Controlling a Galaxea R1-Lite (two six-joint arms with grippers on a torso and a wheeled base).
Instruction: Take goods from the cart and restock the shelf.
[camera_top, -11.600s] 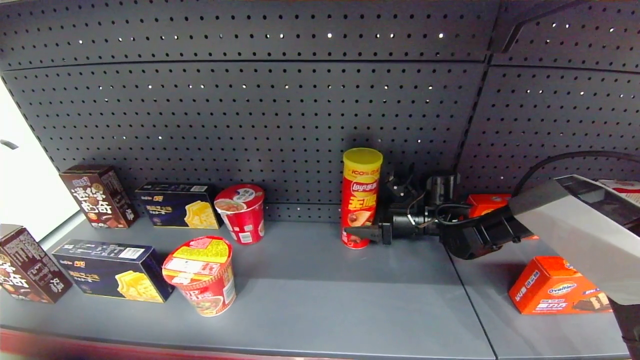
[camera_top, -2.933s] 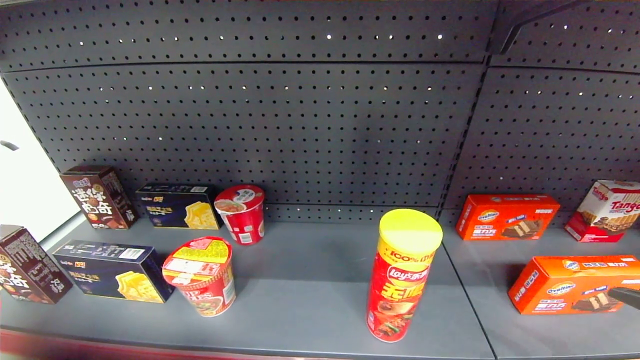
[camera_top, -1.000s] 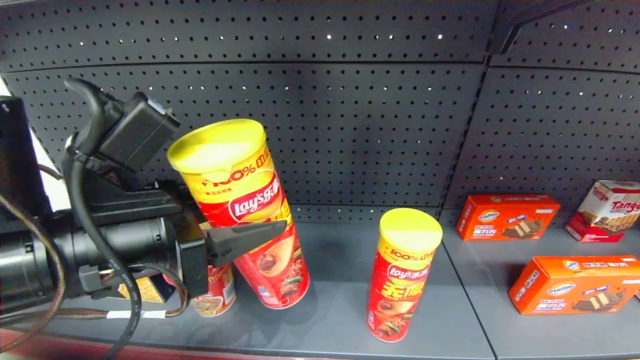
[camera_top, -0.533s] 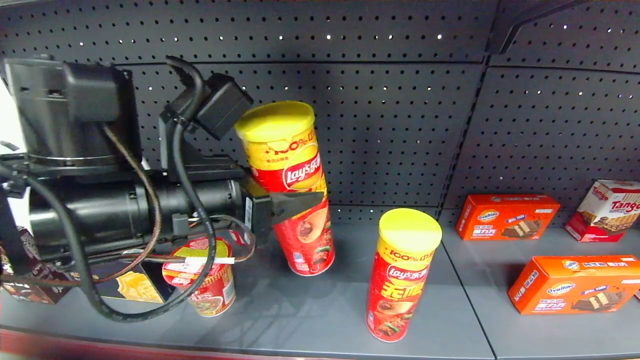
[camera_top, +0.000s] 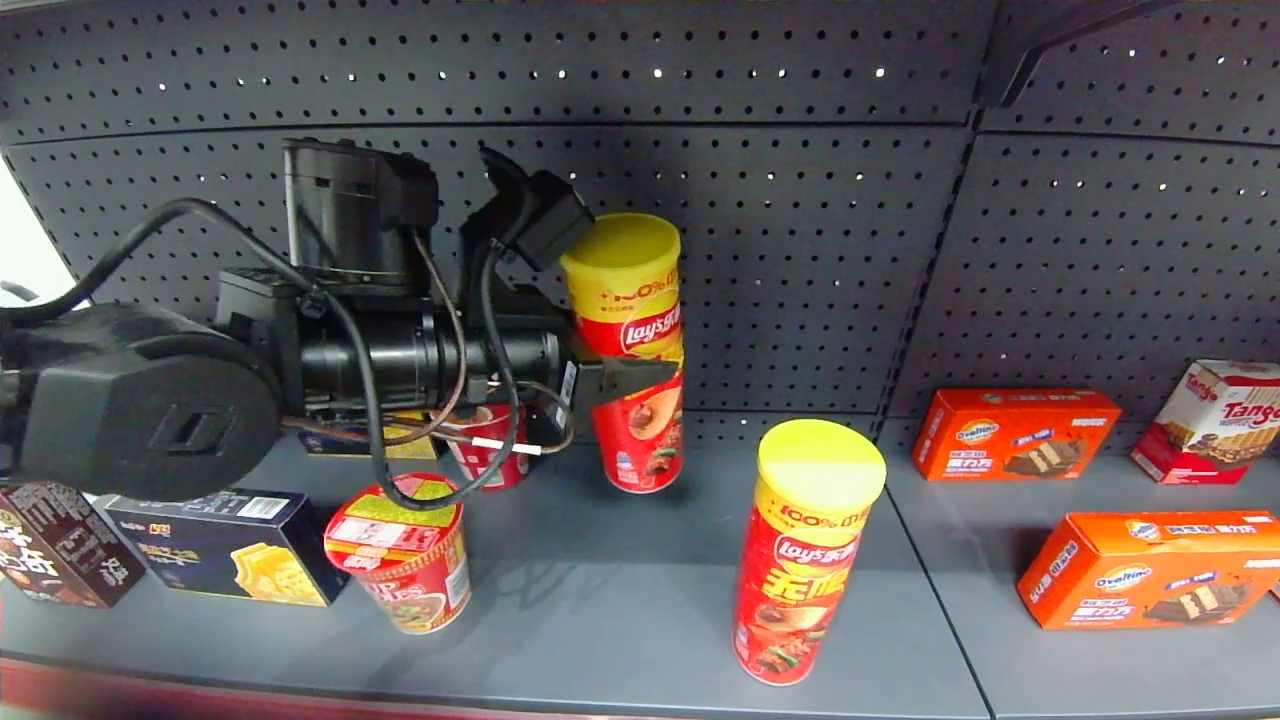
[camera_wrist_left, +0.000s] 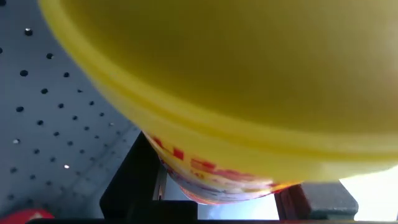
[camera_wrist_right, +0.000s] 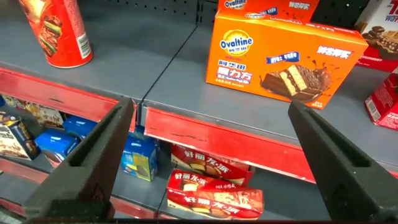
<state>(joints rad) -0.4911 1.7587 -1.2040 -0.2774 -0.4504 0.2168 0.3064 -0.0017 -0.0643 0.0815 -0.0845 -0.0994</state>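
Observation:
My left gripper (camera_top: 640, 368) is shut on a red chips can with a yellow lid (camera_top: 632, 340), gripping it around the middle. The can is nearly upright at the back of the grey shelf (camera_top: 620, 600), close to the pegboard. I cannot tell whether its base touches the shelf. In the left wrist view the can's yellow lid (camera_wrist_left: 236, 68) is very close, with a black finger (camera_wrist_left: 134, 186) beside it. A second, identical chips can (camera_top: 808, 550) stands free near the shelf's front edge, and its base (camera_wrist_right: 59, 31) is in the right wrist view. My right gripper (camera_wrist_right: 211, 162) hangs open above and in front of the shelf edge.
Two cup noodles (camera_top: 405, 550) (camera_top: 487, 445), dark blue boxes (camera_top: 235, 545) and a brown box (camera_top: 55, 545) stand on the left. Orange boxes (camera_top: 1010, 430) (camera_top: 1150, 565) and a wafer box (camera_top: 1220, 420) fill the right bay. Open shelf lies between the two cans. A lower shelf holds more boxes (camera_wrist_right: 211, 193).
My left arm has carried the chips can to the right and toward the back of the shelf, and the can has straightened from tilted to nearly upright. The front can has not moved.

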